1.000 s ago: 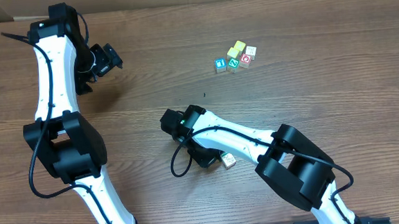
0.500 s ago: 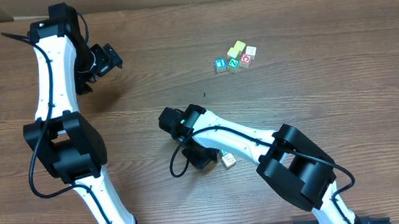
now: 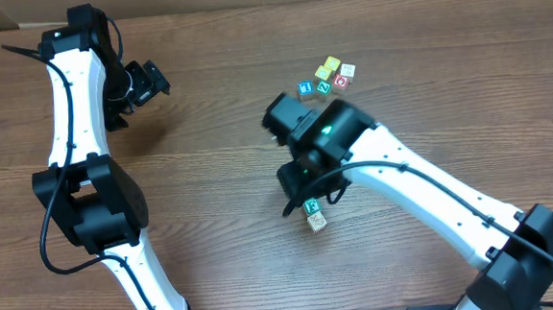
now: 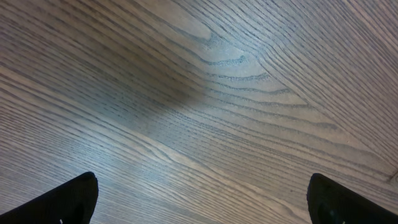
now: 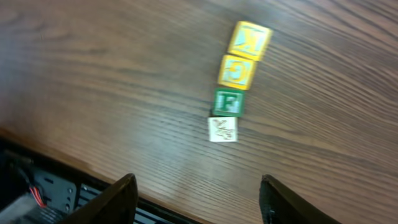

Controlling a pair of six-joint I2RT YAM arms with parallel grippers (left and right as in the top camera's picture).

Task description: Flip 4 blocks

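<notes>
Since a second ago the right arm has swung up and away from the near edge of the surface [image 3: 423,31], uncovering what lay beneath it, and its fingers have parted. The right end effector [image 5: 198,183] now hangs released above the wood, fingers wide apart with nothing between them. The left end effector [image 4: 200,186] is also spread wide and empty, well apart at the far left.

Below the right wrist the four blocks [image 5: 236,71] lie in a short line, touching or nearly so: two yellow ones at the far end, then the green-faced block [image 5: 228,102], then the cream block [image 5: 222,129] nearest the wrist. A cluster of other cubes [image 3: 325,78] sits well apart, farther up the surface.

These blocks look like small, rigid wood, light and smooth-faced, so they will likely skid or tip at a slight nudge. Because neighbours crowd the faces along the line, the best hold is probably across the row, on two opposite free sides, squarely and low.
</notes>
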